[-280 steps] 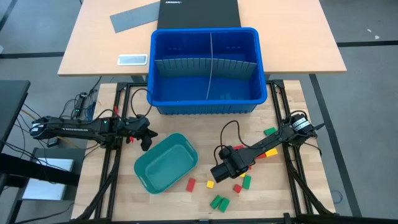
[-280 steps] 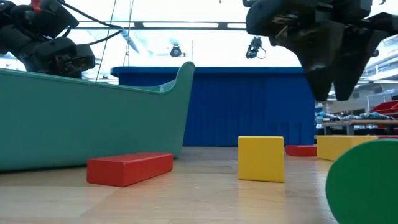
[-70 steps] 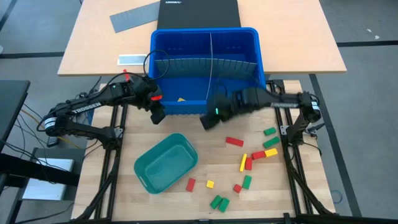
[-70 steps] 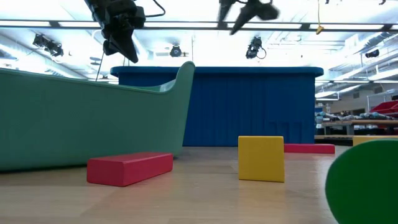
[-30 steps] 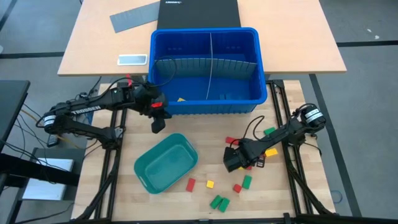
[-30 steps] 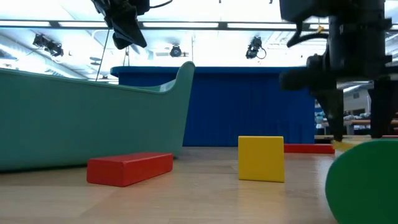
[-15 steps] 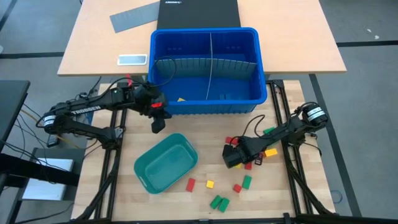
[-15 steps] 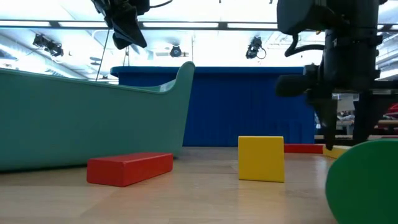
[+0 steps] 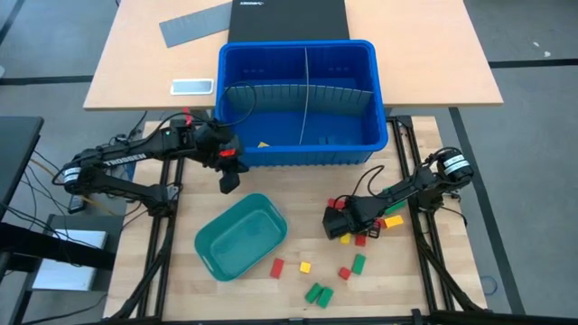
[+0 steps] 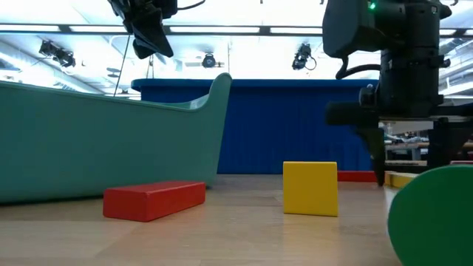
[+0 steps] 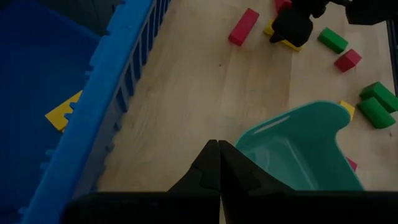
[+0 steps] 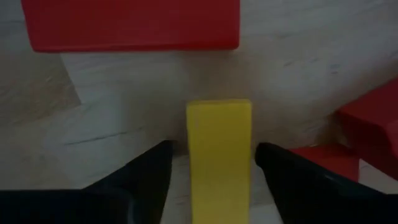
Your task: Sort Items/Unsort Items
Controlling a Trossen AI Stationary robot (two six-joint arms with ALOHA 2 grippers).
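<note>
So the surface point(image 9: 271, 190) here is a pale wood board, with a big blue bin point(image 9: 298, 95) at the far side and a teal tray point(image 9: 239, 236) sitting near-left of the middle. Behind that there's a tan desk point(image 9: 135, 54) with a grey slotted sheet point(image 9: 194, 24) on it. Looking across at surface level, I can see ceiling lights and some shelving way off in the room.

My right claw point(image 9: 336, 221) is down on the surface among the blocks on the right side, fingers point(image 12: 146, 177) spread wide on either side of a long yellow block point(image 12: 219, 155). They're not pinching it, there's a gap on both sides, so I'm not holding anything. A red block point(image 12: 130, 25) lies crosswise just past the yellow one, and more red ones point(image 12: 367, 124) sit beside it.

The rest of the blocks point(image 9: 316, 293) are scattered near the tray: green, red and a small yellow cube point(image 10: 310, 189).

My left claw point(image 9: 228, 179) is closed tight and empty, hanging above the surface beside the bin's near-left corner.
</note>
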